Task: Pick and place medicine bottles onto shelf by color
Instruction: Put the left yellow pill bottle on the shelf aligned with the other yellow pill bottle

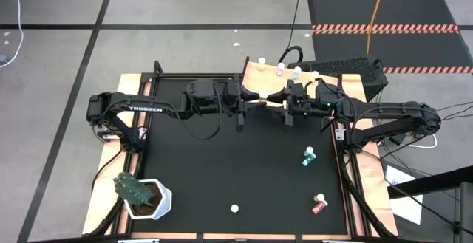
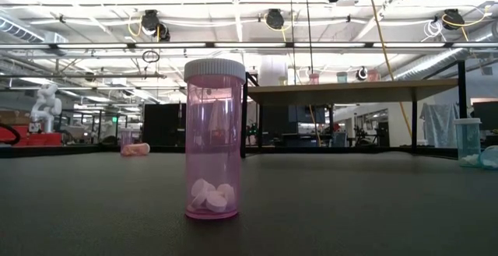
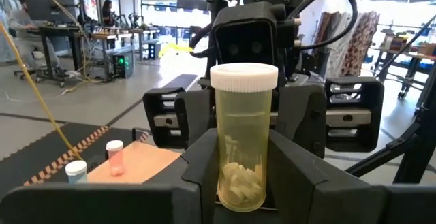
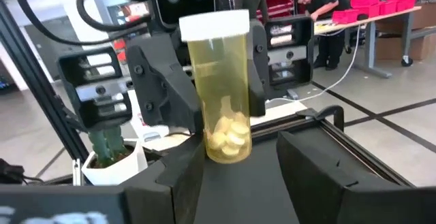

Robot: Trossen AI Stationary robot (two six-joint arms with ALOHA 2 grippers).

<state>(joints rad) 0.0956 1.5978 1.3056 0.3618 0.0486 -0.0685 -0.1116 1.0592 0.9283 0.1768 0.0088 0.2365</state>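
Pink bottle (image 2: 214,139): upright on the black table (image 1: 222,162), closest to the low camera, pills at its bottom.
Yellow bottle (image 3: 242,139): upright in mid-air between both grippers, by the shelf's (image 1: 255,69) front edge.
Left gripper (image 4: 197,91): clamped on the yellow bottle.
Right gripper (image 3: 272,156): fingers flank the bottle; seemingly not gripping yet.
Shelf: several small bottles on top.
Teal bottle (image 1: 309,156): on the table's right side.

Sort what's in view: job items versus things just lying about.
Job:
yellow bottle, held by left gripper
right gripper, open, facing it
shelf
shelved bottles
teal bottle
red bottle
pink bottle

Lying about:
cactus in its white pot
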